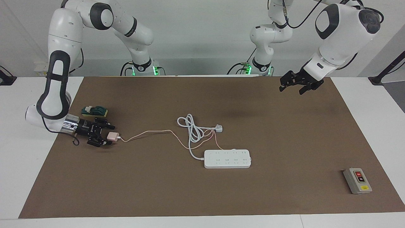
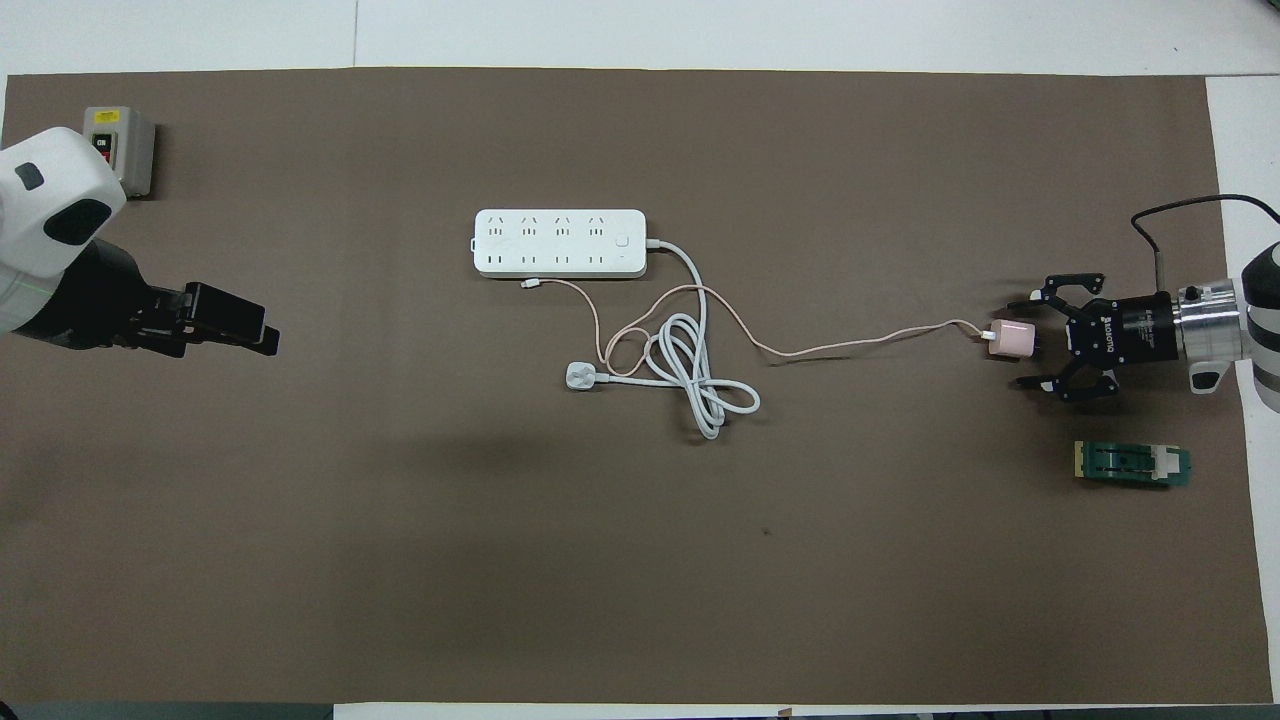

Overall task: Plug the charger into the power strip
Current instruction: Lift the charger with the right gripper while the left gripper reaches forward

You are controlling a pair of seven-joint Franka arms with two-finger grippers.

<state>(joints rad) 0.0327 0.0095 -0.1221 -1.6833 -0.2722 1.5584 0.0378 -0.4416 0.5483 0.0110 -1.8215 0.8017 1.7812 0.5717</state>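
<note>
Pincer of the right arm (image 1: 109,134), at the right arm's end of the bench (image 1: 221,196), lies low with fingers spread around the charger (image 1: 112,136), not yet clenched. We judge the grasp step is in hand; next it must close, lift and carry the cube to the power strip (image 1: 227,158) mid-bench, prongs aligned. The left pincer (image 1: 299,85) waits, released, in the air.

Table with a power strip (image 1: 227,159) at its middle and a charger (image 1: 112,136) at the right arm's end.
The right gripper (image 1: 111,134) sits around the charger with fingers apart; a green block (image 1: 94,110) lies nearer the robots. The left gripper (image 1: 295,86) hovers open over its own end, where a button box (image 1: 357,180) lies.
</note>
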